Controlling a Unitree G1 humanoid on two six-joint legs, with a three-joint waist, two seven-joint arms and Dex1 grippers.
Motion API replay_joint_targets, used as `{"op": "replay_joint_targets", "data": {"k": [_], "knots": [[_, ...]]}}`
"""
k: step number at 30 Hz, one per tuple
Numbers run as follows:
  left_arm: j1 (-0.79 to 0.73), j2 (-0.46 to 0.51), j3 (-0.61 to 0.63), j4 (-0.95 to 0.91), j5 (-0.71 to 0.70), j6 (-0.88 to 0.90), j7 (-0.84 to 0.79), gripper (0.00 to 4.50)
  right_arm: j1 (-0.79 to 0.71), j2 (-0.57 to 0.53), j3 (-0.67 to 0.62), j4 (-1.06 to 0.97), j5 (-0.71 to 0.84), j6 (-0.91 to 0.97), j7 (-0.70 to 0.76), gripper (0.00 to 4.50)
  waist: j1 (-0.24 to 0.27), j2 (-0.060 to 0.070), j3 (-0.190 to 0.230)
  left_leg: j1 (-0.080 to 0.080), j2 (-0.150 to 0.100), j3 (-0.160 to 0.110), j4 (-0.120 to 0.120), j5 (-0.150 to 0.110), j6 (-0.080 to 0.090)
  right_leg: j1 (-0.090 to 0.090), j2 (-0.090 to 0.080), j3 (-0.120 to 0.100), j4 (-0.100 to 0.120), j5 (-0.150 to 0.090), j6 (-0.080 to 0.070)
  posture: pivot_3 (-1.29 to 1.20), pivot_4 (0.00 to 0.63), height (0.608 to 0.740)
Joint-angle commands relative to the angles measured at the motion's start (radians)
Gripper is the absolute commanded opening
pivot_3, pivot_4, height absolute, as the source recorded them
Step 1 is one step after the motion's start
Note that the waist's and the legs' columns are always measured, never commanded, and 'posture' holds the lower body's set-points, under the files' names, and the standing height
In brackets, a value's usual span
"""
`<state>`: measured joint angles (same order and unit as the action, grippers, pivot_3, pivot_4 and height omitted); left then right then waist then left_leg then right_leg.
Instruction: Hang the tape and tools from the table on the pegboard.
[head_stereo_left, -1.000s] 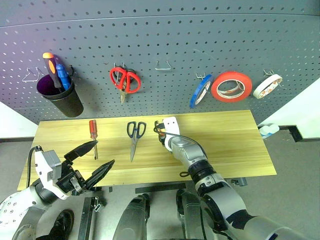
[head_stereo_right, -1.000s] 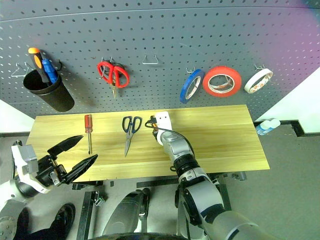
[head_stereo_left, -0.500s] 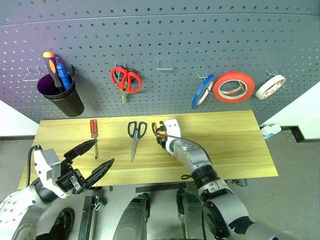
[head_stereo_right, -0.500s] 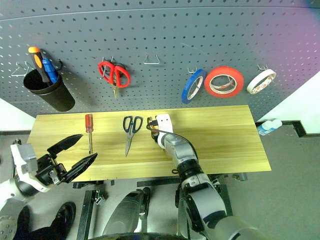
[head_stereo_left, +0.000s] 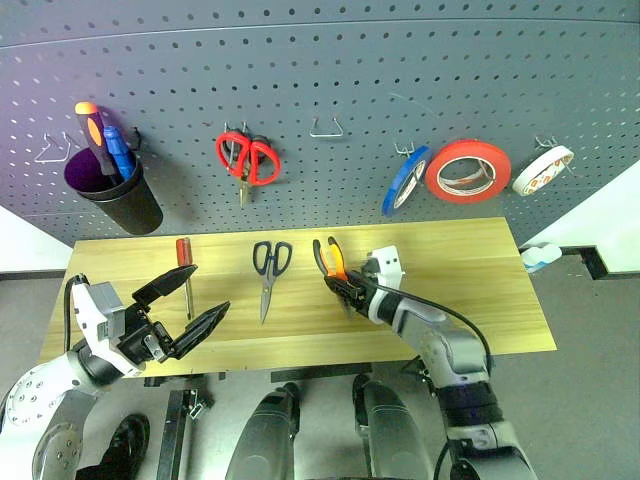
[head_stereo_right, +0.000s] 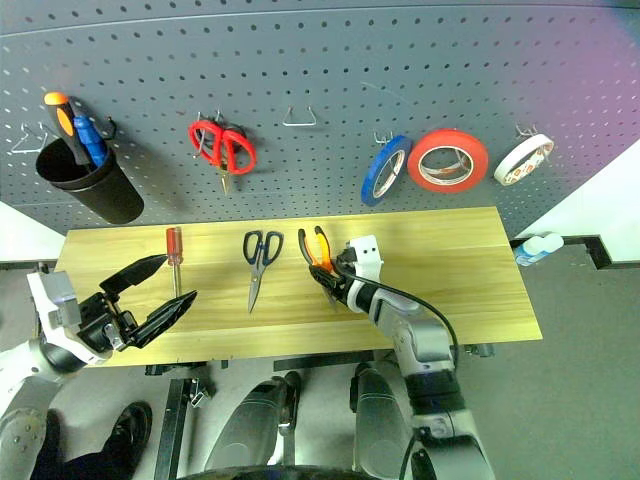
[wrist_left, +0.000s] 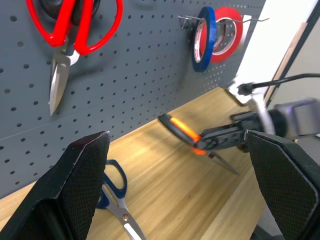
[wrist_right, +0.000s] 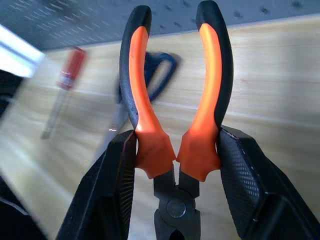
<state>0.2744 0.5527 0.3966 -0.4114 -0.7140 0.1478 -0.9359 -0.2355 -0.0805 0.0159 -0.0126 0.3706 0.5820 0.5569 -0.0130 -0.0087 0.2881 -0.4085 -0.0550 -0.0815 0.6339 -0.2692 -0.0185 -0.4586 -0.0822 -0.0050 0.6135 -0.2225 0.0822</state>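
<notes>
Pinching pliers (head_stereo_left: 334, 268) above mid-table (head_stereo_left: 480, 300), right tool (wrist_right: 176, 155); left tool (head_stereo_left: 190, 305) spread at front edge.

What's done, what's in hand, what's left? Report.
Done: the blue tape hangs on the pegboard. In hand: the right gripper holds the pliers above the table. Left: pliers, black scissors and red screwdriver; left gripper open, empty.
</notes>
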Motion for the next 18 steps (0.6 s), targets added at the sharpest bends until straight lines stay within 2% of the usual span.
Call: {"op": "replay_joint_targets", "data": {"k": [1,7,18], "knots": [[-0.012,0.004,0.001,0.001,-0.005,-0.006,-0.006,4.50,0.037,-0.002,-0.040,-0.105,0.095,-0.070,0.076,2.05,0.000,0.000,0.000,0.000,0.000,0.000,0.000,0.000,-0.001,0.000,0.000,0.000,0.000,0.000,0.000,0.03,0.261,0.740],[-0.012,-0.006,-0.014,-0.002,-0.009,-0.005,-0.015,4.50,0.078,0.000,-0.063,-0.151,0.179,-0.143,0.146,2.05,-0.004,-0.002,-0.002,0.000,0.000,0.000,0.000,0.001,-0.002,0.000,0.000,0.000,0.001,0.001,0.000,0.01,0.232,0.740],[-0.027,-0.026,-0.006,-0.021,-0.034,-0.020,0.000,4.50,-0.028,0.010,-0.091,-0.172,0.294,-0.206,0.175,2.05,-0.001,-0.007,-0.015,0.000,0.001,0.000,0.008,0.003,-0.005,0.001,0.002,0.000,0.006,0.004,-0.002,0.01,0.162,0.740]]}}
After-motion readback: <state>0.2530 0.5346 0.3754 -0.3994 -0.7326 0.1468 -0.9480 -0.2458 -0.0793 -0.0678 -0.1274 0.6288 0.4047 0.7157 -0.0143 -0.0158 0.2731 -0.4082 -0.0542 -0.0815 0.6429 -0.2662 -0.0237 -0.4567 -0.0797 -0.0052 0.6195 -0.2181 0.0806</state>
